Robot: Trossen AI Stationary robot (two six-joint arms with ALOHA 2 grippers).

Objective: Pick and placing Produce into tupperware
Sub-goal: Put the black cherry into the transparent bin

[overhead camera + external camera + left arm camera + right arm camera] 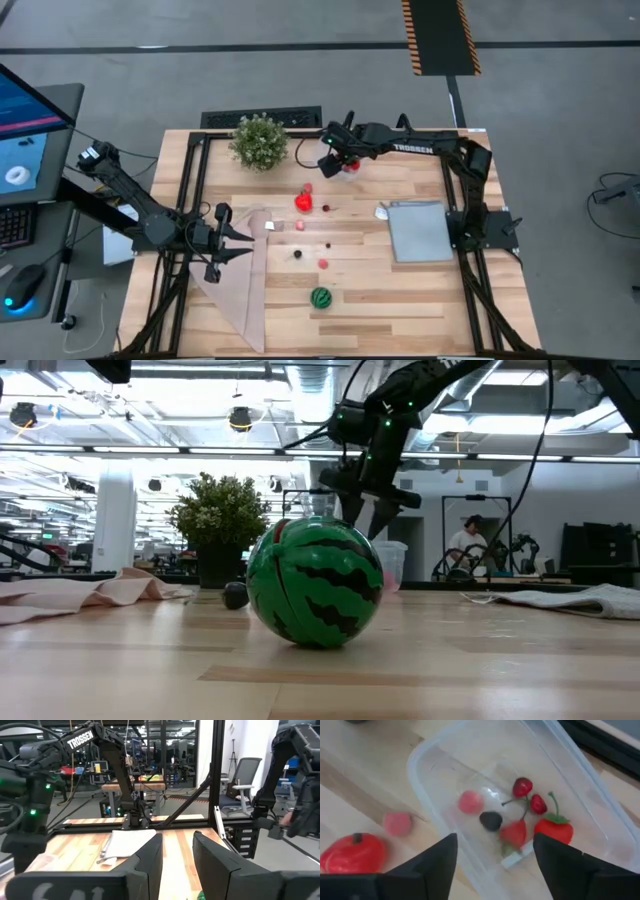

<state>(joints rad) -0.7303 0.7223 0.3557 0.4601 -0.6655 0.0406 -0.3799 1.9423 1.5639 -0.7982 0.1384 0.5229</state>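
The clear tupperware (520, 795) stands near the table's far edge (349, 168) and holds several small fruits: a pink ball (470, 801), a dark piece (491, 820), cherries (522, 786), a strawberry (514, 834) and a red fruit (554, 829). My right gripper (495, 870) is open and empty just above the tub (333, 163). A pink piece (397, 823) and a red fruit (354, 852) lie on the table beside the tub. The green striped ball (321, 297) rests on the table near the front. My left gripper (245, 246) is open and empty at the left.
Several small red, pink and dark pieces (301, 225) lie scattered mid-table. A potted plant (258, 140) stands at the far edge, left of the tub. A grey-blue sheet (420, 230) lies at the right, and a beige cloth (240, 285) at the front left.
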